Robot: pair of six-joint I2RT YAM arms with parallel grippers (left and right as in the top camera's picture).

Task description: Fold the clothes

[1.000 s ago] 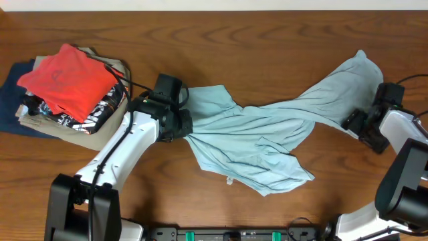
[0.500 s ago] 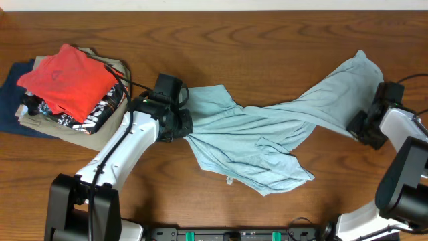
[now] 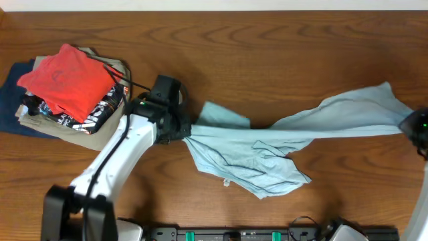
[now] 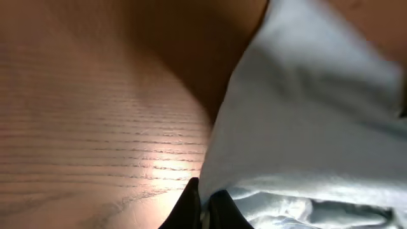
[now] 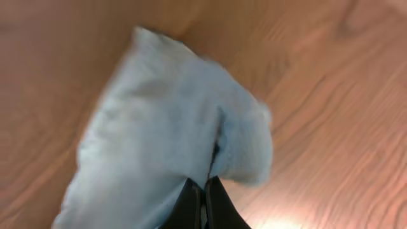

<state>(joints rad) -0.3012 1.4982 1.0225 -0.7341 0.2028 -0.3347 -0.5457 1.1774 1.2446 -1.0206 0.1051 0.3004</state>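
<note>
A light blue shirt (image 3: 267, 150) is stretched in a long band across the wooden table (image 3: 267, 53), bunched in the middle. My left gripper (image 3: 182, 128) is shut on the shirt's left end; in the left wrist view the gripper (image 4: 205, 198) pinches the pale cloth (image 4: 305, 114) between its dark fingertips. At the table's far right edge my right gripper (image 3: 409, 127) is shut on the shirt's right end. The right wrist view shows that gripper (image 5: 205, 189) closed on a fold of blue fabric (image 5: 172, 127) above the wood.
At the left end of the table stands a pile of folded clothes (image 3: 67, 84), with a red garment on top, a tan one and a dark blue one beneath. The left arm (image 3: 114, 161) runs from the front edge up to the shirt.
My right gripper shut on the shirt's right end and drew it right and up, pulling the cloth taut. The left gripper kept its hold and barely moved.
</note>
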